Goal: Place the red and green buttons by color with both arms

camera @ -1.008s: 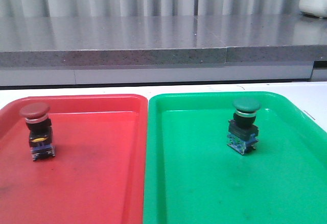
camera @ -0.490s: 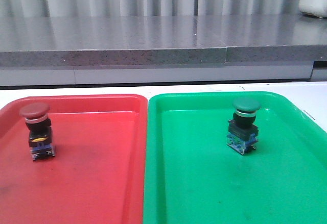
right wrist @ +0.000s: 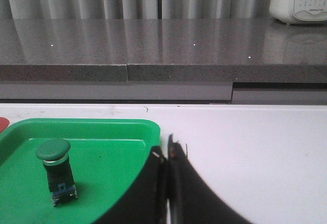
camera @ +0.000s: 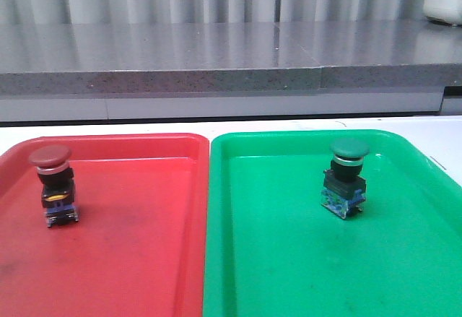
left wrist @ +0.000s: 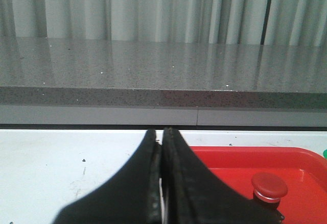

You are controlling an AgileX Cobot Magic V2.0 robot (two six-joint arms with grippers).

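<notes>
The red button [camera: 53, 185] stood upright in the red tray [camera: 137, 259], toward that tray's far left part, its dark red cap on top and a yellow mark on the black body above the bluish base. The green button [camera: 346, 178] stood upright in the green tray [camera: 289, 274], in the far right half, its dark green cap over a silver collar. The two buttons were well apart, each alone in the tray of its own colour, and the trays lay side by side with their long edges just touching on the white surface [camera: 433, 126].

The left tool [left wrist: 162, 134] was clenched, its two black fingers pressed together with only a thin seam between them, grasping nothing. It was held level over the white surface, just beside the red tray's near-left edge and pointing toward the far grey ledge [left wrist: 163, 68]; the red button showed close beside it in its wrist view, apart from the fingers.

The right tool [right wrist: 168, 145] was likewise clenched and held nothing, its tips over the white surface at the green tray's right rim, clear of the green button.

A white appliance [right wrist: 301, 0] sat on the grey ledge; its panel print was too small to read.
</notes>
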